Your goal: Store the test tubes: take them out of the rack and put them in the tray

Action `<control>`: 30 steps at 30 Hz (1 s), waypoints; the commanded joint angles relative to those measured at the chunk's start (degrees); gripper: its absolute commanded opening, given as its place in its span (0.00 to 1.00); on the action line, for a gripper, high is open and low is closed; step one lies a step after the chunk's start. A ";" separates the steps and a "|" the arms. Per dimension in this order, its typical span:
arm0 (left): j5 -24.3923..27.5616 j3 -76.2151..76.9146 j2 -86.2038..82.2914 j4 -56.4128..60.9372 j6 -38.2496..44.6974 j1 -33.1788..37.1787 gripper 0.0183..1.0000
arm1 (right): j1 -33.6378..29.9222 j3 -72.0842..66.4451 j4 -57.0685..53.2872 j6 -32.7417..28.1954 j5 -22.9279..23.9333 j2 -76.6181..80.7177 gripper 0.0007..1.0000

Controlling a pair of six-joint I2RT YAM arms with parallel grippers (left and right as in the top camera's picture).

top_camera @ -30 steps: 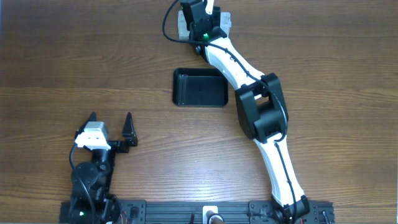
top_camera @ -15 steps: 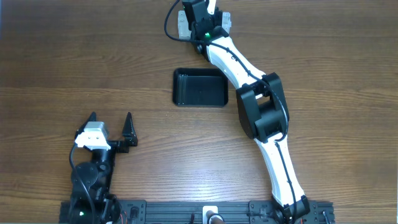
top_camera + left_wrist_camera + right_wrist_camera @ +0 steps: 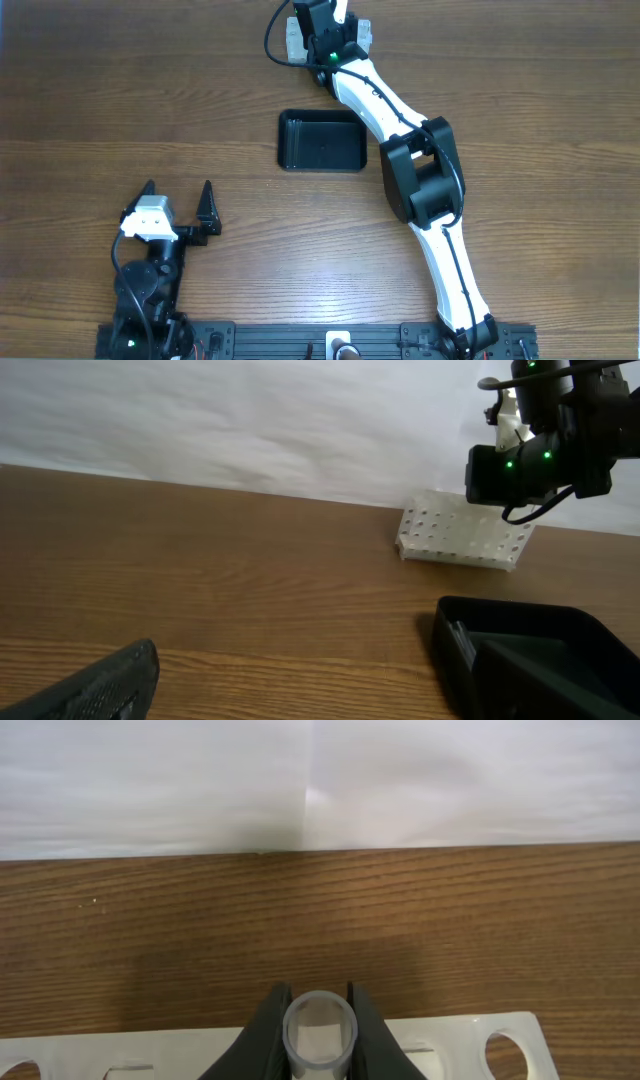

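- The right hand (image 3: 318,1008) is closed narrowly on a clear test tube (image 3: 320,1038). One dark finger (image 3: 272,1020) presses each side of the tube's open rim.
- The tube stands upright between the fingers, directly over the row of holes in the white rack (image 3: 455,1042). I cannot tell from here whether its lower end sits in a hole or hangs above it.
- From above, the right hand (image 3: 325,30) is at the far edge of the surface (image 3: 100,100). The right arm reaches up from its base and across the middle, and the rack (image 3: 291,40) shows on both sides of the wrist.
- From the left wrist view the rack (image 3: 460,538) lies flat on the wood in front of a white backdrop (image 3: 250,420). The right hand's dark wrist (image 3: 540,455) is above one end of it.
- The black tray (image 3: 283,140) sits on the surface nearer the arm bases than the rack. It is close to the rack but not touching it, and the right arm's white link passes over its right corner.
- The tray's rim (image 3: 500,606) shows low in the left wrist view.
- The left hand (image 3: 178,190) is well apart from all of this, near its own base. Its two black fingers are spread wide with nothing between them.
- Both fingers (image 3: 100,685) of the left hand show at the edges of its own wrist view.
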 commanded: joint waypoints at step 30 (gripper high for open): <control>0.55 -0.26 -0.46 0.02 0.85 0.28 1.00 | 9.92 -1.64 -36.46 17.05 -2.01 -26.40 0.06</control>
